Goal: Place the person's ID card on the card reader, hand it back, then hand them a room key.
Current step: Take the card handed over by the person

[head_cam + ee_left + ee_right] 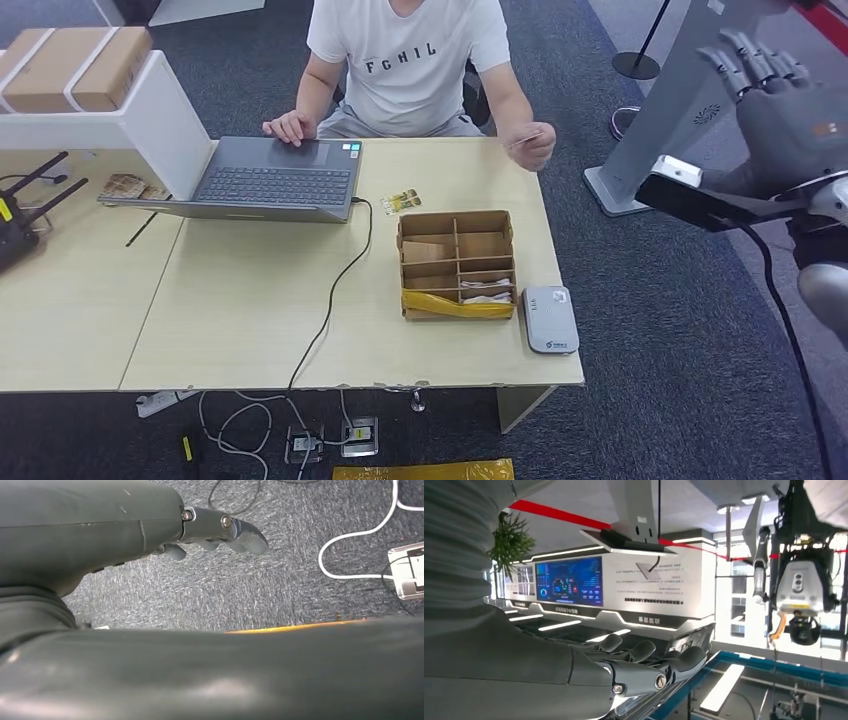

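A person in a white T-shirt [408, 60] sits across the table and holds an ID card [524, 139] out at the table's far right edge. The grey card reader [549, 318] lies at the table's near right corner. A cardboard divider box [457, 262] with cards in its compartments stands just left of the reader. My right hand [775, 95] is raised high at the right, off the table, fingers straight and apart, holding nothing. My left hand [210, 530] hangs down over the carpet with nothing in it, its fingers slightly bent.
An open laptop [270, 175] sits in front of the person, its cable [335, 290] running over the near table edge. A small yellow card [402, 202] lies beside it. A router [25, 215] stands at the left. A grey stand base [625, 180] is on the floor right of the table.
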